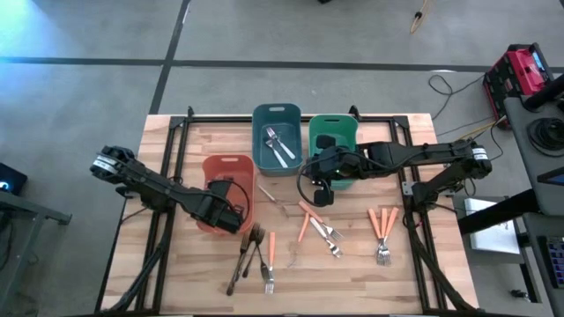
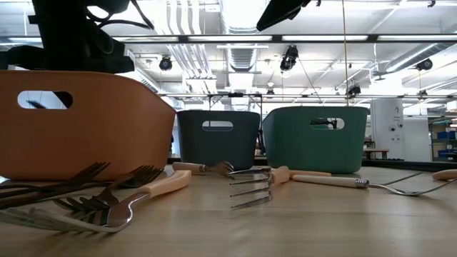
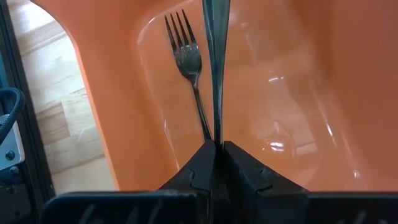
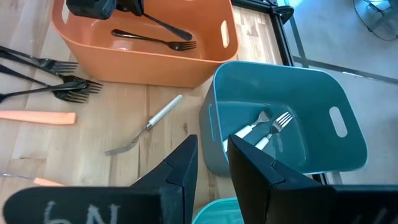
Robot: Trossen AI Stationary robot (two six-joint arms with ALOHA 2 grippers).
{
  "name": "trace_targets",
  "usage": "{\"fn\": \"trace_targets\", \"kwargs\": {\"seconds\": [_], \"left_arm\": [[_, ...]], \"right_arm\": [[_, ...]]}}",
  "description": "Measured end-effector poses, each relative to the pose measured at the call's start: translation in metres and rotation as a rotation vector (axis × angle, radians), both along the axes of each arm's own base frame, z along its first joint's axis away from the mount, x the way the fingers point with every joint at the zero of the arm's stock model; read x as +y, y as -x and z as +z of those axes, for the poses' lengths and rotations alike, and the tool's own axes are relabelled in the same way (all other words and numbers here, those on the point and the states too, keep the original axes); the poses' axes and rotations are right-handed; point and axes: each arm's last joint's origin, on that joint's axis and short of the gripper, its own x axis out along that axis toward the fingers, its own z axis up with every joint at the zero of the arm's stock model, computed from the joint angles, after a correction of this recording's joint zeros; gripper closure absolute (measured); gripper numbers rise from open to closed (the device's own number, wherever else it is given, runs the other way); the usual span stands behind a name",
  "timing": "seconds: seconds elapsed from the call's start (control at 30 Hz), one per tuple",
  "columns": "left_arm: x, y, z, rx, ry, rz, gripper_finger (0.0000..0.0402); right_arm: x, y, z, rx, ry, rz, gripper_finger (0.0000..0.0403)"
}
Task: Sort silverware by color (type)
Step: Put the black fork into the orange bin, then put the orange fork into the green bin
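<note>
Taking the salmon bin (image 1: 231,167) as the landmark: nearest the front edge of the wooden surface (image 1: 176,282), just in front of that bin's front right corner, lie several dark bronze forks (image 1: 245,257) with an orange-handled fork (image 1: 270,264) beside them. Farther right of the bin, more orange-handled forks (image 1: 317,227) lie crossed, and three others (image 1: 382,233) sit near the right frame rail. A lone silver fork (image 1: 273,201) lies off the bin's right wall.

The left claw (image 1: 231,210) hangs over the bin's front part, clenched on a dark bronze utensil (image 3: 216,68) whose shaft runs out between its fingers above the bin floor. Another dark fork (image 3: 186,62) already lies inside the bin, just beside that shaft.

Behind and to the right of the salmon bin stands the blue bin (image 1: 277,113), holding silver forks (image 1: 280,143). The green bin (image 1: 333,125) stands just off its right side. The right claw (image 1: 322,173) hovers between those two bins' front edges, its fingers parted and empty.
</note>
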Motion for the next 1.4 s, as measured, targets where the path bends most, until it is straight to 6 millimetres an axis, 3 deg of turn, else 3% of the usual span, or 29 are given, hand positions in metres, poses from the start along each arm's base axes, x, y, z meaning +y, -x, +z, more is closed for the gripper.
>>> {"fn": "trace_targets", "kwargs": {"seconds": [0.77,1.4], "left_arm": [[0.0,0.0,0.0,0.015,-0.008,-0.034,0.0388],[0.004,0.007,0.017,-0.054,-0.038,-0.088,0.0388]], "right_arm": [[0.0,0.0,0.0,-0.002,0.0,0.0,0.0323],[0.0,-0.001,-0.012,0.013,-0.005,-0.005,0.0323]]}}
